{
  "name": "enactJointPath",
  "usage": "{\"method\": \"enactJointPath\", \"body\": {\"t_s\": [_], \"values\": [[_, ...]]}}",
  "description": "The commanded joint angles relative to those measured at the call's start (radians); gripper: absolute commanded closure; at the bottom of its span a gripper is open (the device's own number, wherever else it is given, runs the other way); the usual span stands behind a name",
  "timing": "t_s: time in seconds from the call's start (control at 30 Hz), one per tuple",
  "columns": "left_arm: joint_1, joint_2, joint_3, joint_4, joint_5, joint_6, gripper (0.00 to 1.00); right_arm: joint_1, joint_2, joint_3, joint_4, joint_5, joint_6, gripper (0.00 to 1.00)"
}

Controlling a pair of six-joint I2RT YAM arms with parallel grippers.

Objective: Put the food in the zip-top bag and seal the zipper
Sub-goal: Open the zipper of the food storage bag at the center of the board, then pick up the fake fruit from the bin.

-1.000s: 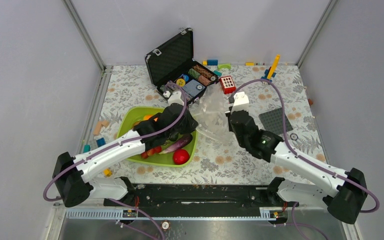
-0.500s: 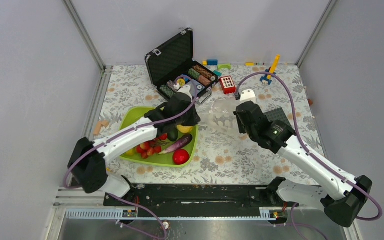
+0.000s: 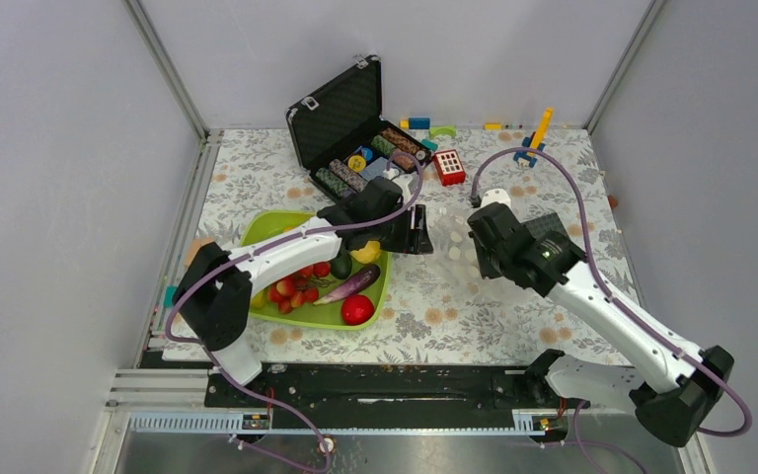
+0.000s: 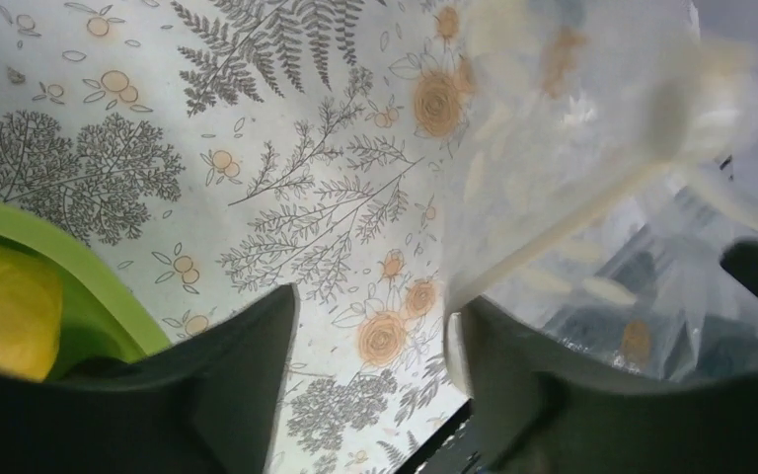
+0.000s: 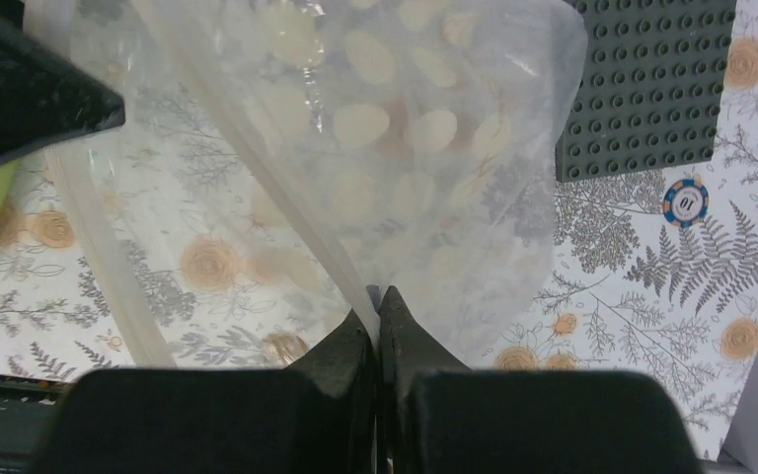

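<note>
Top view: zip-top bag [image 3: 446,235] hung just above the floral table [image 3: 513,316], between the 2 grippers and just right of the green tray [image 3: 262,229].

Right gripper [image 5: 376,296]: jaws pinched tight on a fold of the bag's dotted film, with the bag fanning up and away from the fingertips.

Left gripper [image 4: 370,306]: jaws stood apart and nothing sat between them. The zipper [image 4: 563,227] ran as a pale strip from beside the right-hand finger up across the bag. Whether the finger touched it could not be told.

All the food seen lay in the tray, none in the bag:
- berry cluster [image 3: 296,294]
- eggplant [image 3: 353,283]
- red apple [image 3: 357,309]
- yellow fruit [image 3: 365,254]
- avocado [image 3: 341,265]

An open black case [image 3: 341,109] stood behind the tray. 1 grey studded baseplate [image 5: 642,79] and 1 loose poker chip [image 5: 686,202] lay right of the bag.
</note>
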Motion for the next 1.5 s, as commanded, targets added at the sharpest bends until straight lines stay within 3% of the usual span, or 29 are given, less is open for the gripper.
{"method": "enactJointPath", "body": {"t_s": [0.0,0.07,0.13,0.33,0.53,0.6,0.87,1.07,1.23,1.47], "values": [[-0.004,-0.080,-0.009,0.038,0.082,0.024,0.30,-0.007,0.068,0.057,-0.051,0.090,0.047,1.00],[-0.004,-0.133,-0.051,0.042,0.079,0.028,0.07,-0.009,0.094,0.063,-0.052,0.093,0.055,1.00],[-0.004,-0.187,-0.085,0.048,0.082,0.031,0.01,-0.010,0.122,0.072,-0.053,0.090,0.060,1.00],[-0.004,-0.344,-0.177,0.010,0.022,0.040,0.01,-0.020,0.201,0.104,-0.059,0.061,0.095,1.00],[0.006,-0.449,-0.234,-0.141,-0.253,0.044,0.01,-0.024,0.257,0.127,-0.038,0.021,0.138,1.00],[0.014,-0.468,-0.260,-0.169,-0.281,0.029,0.01,-0.032,0.278,0.138,-0.038,0.012,0.151,1.00],[0.015,-0.507,-0.360,-0.239,-0.304,-0.040,0.01,-0.051,0.255,0.079,0.060,0.034,0.198,1.00],[0.014,-0.561,-0.450,-0.240,-0.246,-0.076,0.02,-0.063,0.207,0.003,0.163,0.009,0.202,1.00],[0.015,-0.524,-0.476,-0.212,-0.203,-0.089,0.14,-0.069,0.215,-0.005,0.166,0.003,0.201,1.00],[0.015,-0.465,-0.475,-0.196,-0.139,-0.090,0.23,-0.072,0.219,-0.012,0.165,-0.001,0.192,1.00]]}}
